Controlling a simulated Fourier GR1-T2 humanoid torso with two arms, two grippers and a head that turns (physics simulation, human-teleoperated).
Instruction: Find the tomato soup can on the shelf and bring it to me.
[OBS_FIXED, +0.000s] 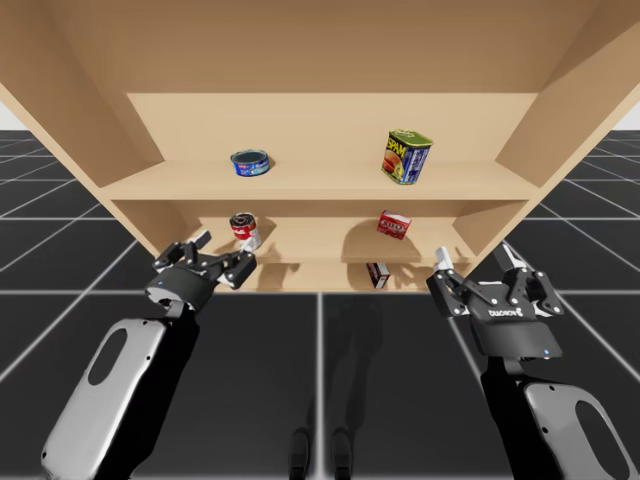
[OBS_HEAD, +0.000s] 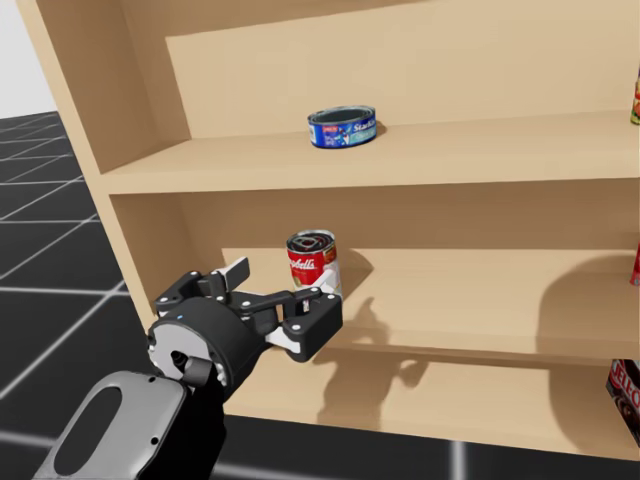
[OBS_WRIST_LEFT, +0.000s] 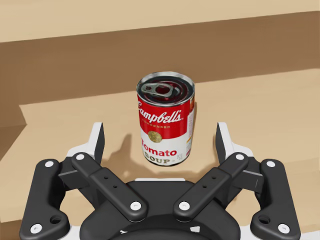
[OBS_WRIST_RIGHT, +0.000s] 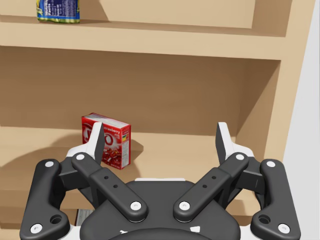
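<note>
In the left wrist view our left pincer (OBS_WRIST_LEFT: 160, 135) stands wide open and holds nothing. The red-and-white can (OBS_WRIST_LEFT: 166, 120) is upright just ahead of the gap between its 2 fingers, untouched. The head view adds where that can sits: on the middle board of the shelf (OBS_HEAD: 480, 300), toward its left end, below a flat blue can (OBS_HEAD: 342, 127) on the board above. The high view takes in both arms, well apart. In the right wrist view our right pincer (OBS_WRIST_RIGHT: 160, 135) is equally wide open and empty, facing a red box (OBS_WRIST_RIGHT: 116, 142) on the middle board.
</note>
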